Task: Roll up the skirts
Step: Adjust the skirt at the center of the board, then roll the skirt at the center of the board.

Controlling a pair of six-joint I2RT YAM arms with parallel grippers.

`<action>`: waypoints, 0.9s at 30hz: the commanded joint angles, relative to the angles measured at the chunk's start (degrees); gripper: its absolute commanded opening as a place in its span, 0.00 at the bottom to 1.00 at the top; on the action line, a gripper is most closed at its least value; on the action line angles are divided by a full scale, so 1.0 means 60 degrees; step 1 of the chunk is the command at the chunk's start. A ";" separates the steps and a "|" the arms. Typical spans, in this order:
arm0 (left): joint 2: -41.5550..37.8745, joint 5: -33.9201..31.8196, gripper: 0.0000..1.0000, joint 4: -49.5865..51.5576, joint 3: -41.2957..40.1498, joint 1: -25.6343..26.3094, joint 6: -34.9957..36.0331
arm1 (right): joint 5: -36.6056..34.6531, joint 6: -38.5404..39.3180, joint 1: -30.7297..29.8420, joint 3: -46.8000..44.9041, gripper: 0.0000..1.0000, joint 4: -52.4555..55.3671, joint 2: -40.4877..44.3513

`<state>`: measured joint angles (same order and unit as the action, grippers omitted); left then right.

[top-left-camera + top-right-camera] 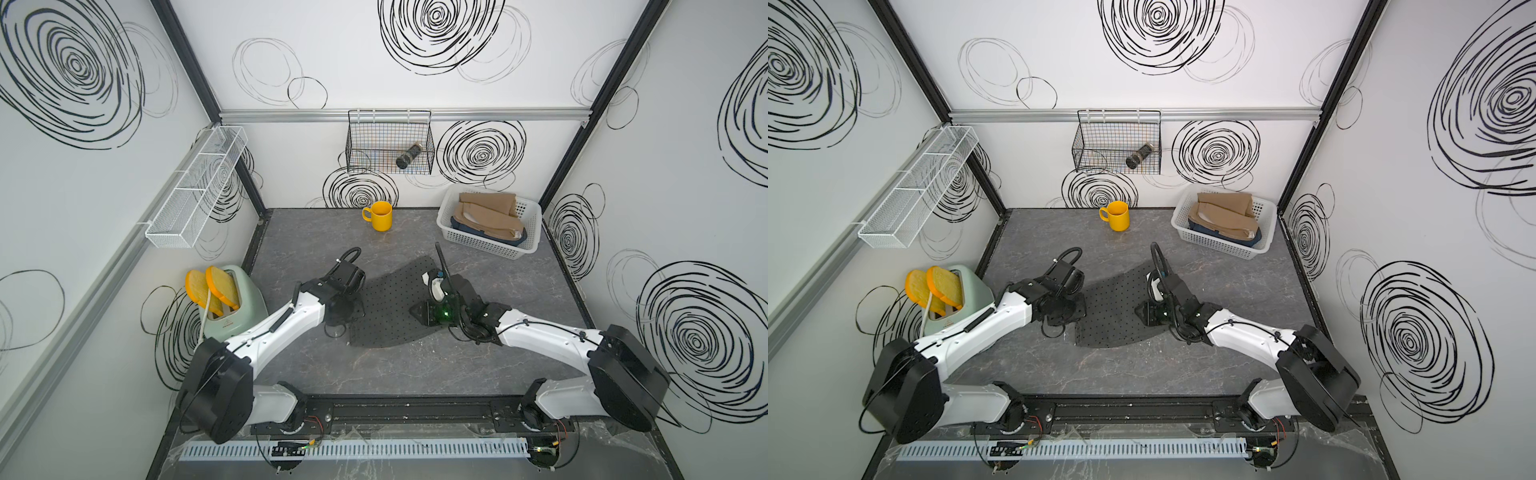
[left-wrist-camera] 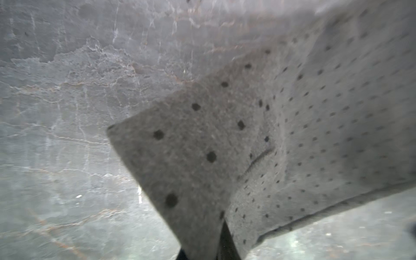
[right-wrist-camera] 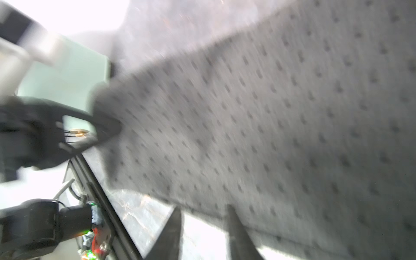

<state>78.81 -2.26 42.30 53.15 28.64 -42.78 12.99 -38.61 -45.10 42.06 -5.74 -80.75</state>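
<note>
The dotted skirt sits closest, its corner doubled back and pinched in your left gripper, whose jaws are closed on the cloth. The rest lies flat on the table between the two grippers. Your right gripper is at the opposite edge with its jaws partly apart, and I judge it holds nothing. Nip that edge too, lift both ends level and turn the hem over tightly, or the roll will likely skew. Both arms reach in low, wrists pitched down, facing each other across the cloth. The tan skirt and the denim skirt lie in the basket beyond the right gripper.
</note>
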 commanded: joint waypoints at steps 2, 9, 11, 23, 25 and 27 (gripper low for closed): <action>0.0313 -0.0463 0.00 0.1373 0.1007 0.0111 0.0640 | 0.1647 -0.0716 -0.0017 0.2452 0.16 -0.0161 -0.2375; 0.0933 -0.0246 0.00 0.2179 0.2322 0.0075 0.0667 | 0.2809 -0.1688 -0.0753 0.4776 0.04 -0.0096 -0.5915; 0.1102 -0.0035 0.00 0.2193 0.2587 0.0101 0.0517 | 0.2815 -0.1990 -0.0781 0.4591 0.03 -0.0543 -0.6214; 0.3466 0.1449 0.00 0.1205 0.3932 0.0661 -0.0809 | 0.3721 -0.2642 -0.0233 0.2864 0.03 -0.2474 -0.6197; 0.4017 0.1122 0.00 0.1391 0.4154 0.0700 -0.0823 | 0.3613 -0.2632 -0.0042 0.2308 0.05 -0.2725 -0.5612; 0.4429 0.0895 0.00 0.1431 0.4344 0.0748 -0.0806 | 0.3736 -0.2731 0.0210 0.1873 0.07 -0.2861 -0.5215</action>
<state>102.96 4.64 50.89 77.36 32.82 -45.93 34.87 -53.87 -45.76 56.34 -20.95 -115.70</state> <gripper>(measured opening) 0.104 0.062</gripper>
